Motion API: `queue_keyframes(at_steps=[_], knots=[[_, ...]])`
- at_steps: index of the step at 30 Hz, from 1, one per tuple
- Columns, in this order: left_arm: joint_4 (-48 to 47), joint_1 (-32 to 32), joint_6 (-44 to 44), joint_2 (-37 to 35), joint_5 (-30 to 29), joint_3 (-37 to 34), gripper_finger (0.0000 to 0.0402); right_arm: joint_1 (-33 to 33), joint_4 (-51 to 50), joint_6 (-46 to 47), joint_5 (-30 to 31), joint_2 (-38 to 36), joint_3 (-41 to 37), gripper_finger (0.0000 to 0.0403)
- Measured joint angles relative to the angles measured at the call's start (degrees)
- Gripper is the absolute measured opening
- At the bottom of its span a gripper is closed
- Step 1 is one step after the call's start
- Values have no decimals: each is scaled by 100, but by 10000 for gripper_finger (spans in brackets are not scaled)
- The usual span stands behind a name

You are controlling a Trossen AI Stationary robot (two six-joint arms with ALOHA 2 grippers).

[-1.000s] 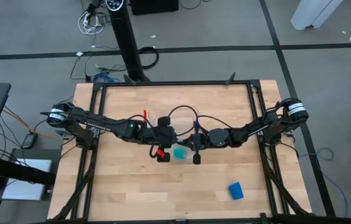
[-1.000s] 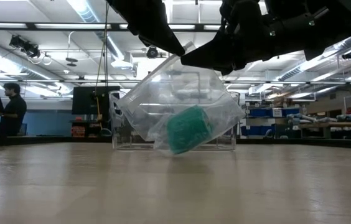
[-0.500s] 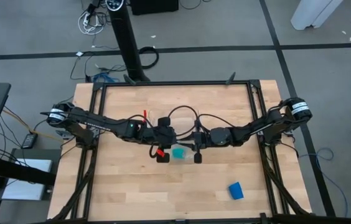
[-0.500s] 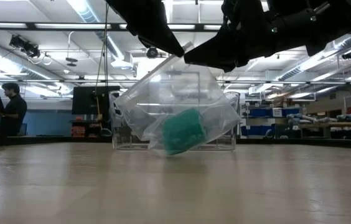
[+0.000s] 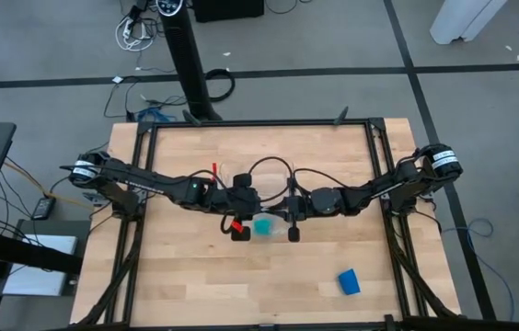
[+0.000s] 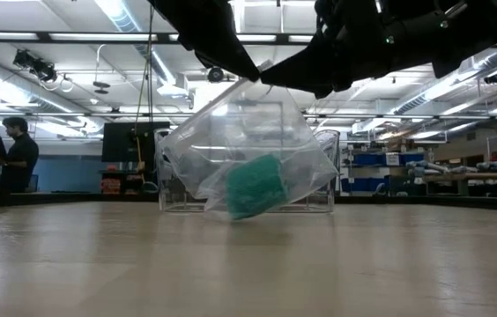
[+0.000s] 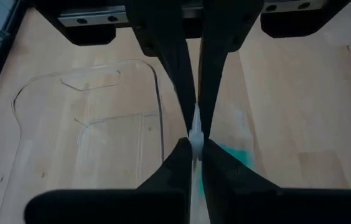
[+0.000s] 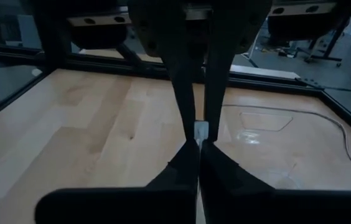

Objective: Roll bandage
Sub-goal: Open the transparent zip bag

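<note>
A clear plastic bag [image 6: 248,141] with a teal-green block [image 6: 255,185] in its bottom hangs over the middle of the table. My left gripper [image 5: 258,214] and my right gripper [image 5: 282,214] are both shut on its top, close together. The block [image 5: 264,225] shows between them in the high view. The bandage [image 5: 349,281], a small bright blue roll, lies alone on the table near its front right. No gripper is close to it. My left gripper pinches the bag's thin top edge [image 7: 195,134] between its two fingers, slanting down from the table's left. The bag hangs below the fingers with the block in it. Whether its bottom touches the table I cannot tell. My right gripper pinches the bag's top edge [image 8: 201,130] between its two fingers, coming almost level from the table's right, just beside the left gripper's hold. The bag hangs slack beneath the fingers.
A clear plastic tray [image 6: 323,198] stands on the table behind the hanging bag; its outline [image 7: 88,118] also shows in the left wrist view. Dark frame rails [image 5: 264,122] border the wooden table [image 5: 186,285]. People are in the room beyond, far left [image 6: 15,154].
The bag has swung a little toward the table's left, carrying the teal-green block with it, and its right flank has changed shape. Both arms have stayed in place.
</note>
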Motion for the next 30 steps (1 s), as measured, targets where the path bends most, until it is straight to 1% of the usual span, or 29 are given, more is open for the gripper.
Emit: queue_keyframes(at_steps=[6, 16, 21, 25, 30], knots=[[-106, 2, -119, 0, -9, 2, 26, 0, 0, -74, 158, -11, 0, 1], [-679, 0, -305, -2, 13, 5, 26, -2, 1, -37, 167, -13, -2, 0], [-636, -24, -306, -19, 17, 49, 26, -2, -36, 37, 78, -20, -2, 3], [-765, -61, -296, -19, 17, 238, 26, -4, -52, 81, 69, -22, -2, 26], [-1115, -74, -299, -20, 12, 487, 26, -2, -119, 117, -32, -135, -2, 84]])
